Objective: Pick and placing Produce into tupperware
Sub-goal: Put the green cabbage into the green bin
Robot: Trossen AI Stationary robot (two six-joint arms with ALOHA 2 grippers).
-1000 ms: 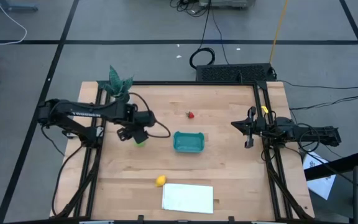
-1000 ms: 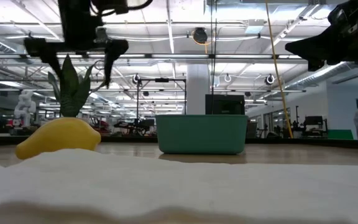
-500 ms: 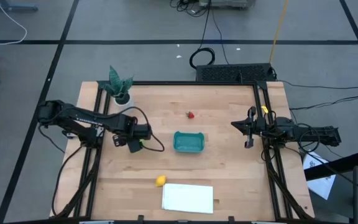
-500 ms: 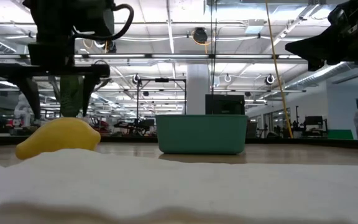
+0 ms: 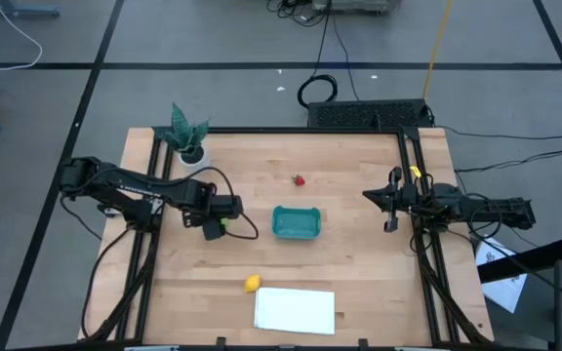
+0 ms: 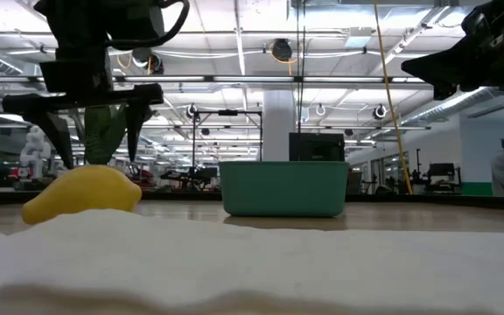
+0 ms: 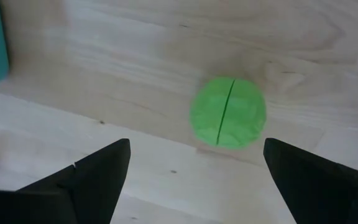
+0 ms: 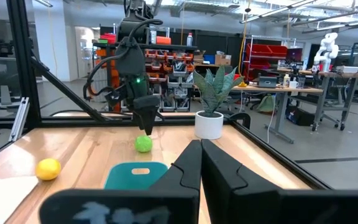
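Note:
The round lime-green piece (image 7: 229, 112) rests on the wooden table (image 5: 359, 273), left of the teal tub (image 5: 297, 222). My left gripper (image 7: 196, 146) hangs open just above it, one finger on either side, neither touching. From above, the gripper (image 5: 217, 226) covers most of the green piece (image 5: 225, 227). The small red piece (image 5: 300, 179) lies beyond the tub. The yellow lemon piece (image 5: 252, 284) lies nearer, beside the white sheet. My right gripper (image 5: 390, 200) waits shut at the table's right side, off the surface.
A white rectangular sheet (image 5: 295, 310) lies at the near edge. A potted plant (image 5: 187, 135) stands at the far left corner. A black frame (image 5: 413, 146) runs along the left, right and far sides of the table. Bare wood lies between the tub and my right gripper.
My left gripper has come down and moved a little toward the near edge, ending over the lime-green piece with its fingers still open. The green piece has stayed where it was. My right arm has kept still.

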